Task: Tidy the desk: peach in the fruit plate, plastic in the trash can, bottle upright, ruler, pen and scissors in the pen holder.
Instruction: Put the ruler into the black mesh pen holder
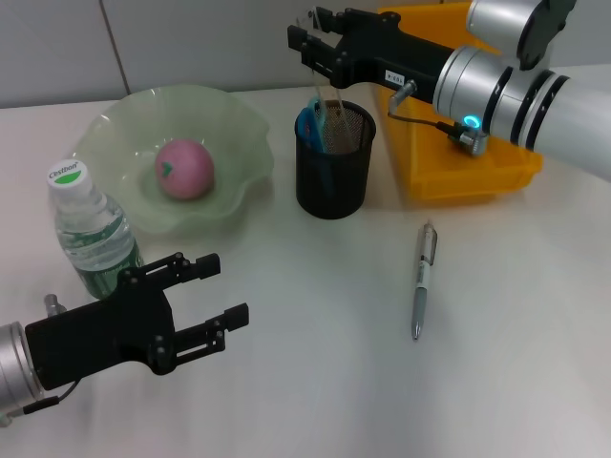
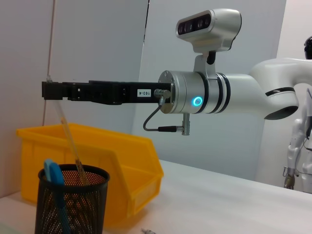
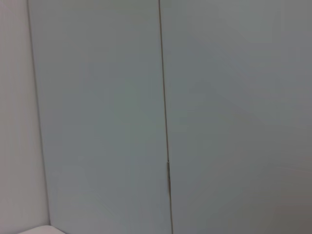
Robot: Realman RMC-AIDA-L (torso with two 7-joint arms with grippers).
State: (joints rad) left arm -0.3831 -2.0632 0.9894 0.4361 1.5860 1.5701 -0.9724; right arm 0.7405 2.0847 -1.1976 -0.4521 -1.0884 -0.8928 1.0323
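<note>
A pink peach (image 1: 184, 169) lies in the green glass fruit plate (image 1: 239, 124). The bottle (image 1: 91, 234) stands upright at the left. The black mesh pen holder (image 1: 332, 176) holds blue scissors (image 1: 307, 124) and a clear ruler (image 1: 320, 110) that leans out of its top. My right gripper (image 1: 310, 33) grips the ruler's upper end (image 2: 72, 141). A silver pen (image 1: 423, 280) lies flat on the table, right of the holder. My left gripper (image 1: 224, 286) rests open and empty at the near left, beside the bottle. Plastic is in view.
The yellow trash can (image 1: 449, 176) stands behind and to the right of the pen holder, under my right forearm. A grey wall runs along the table's back edge. The right wrist view holds only that wall.
</note>
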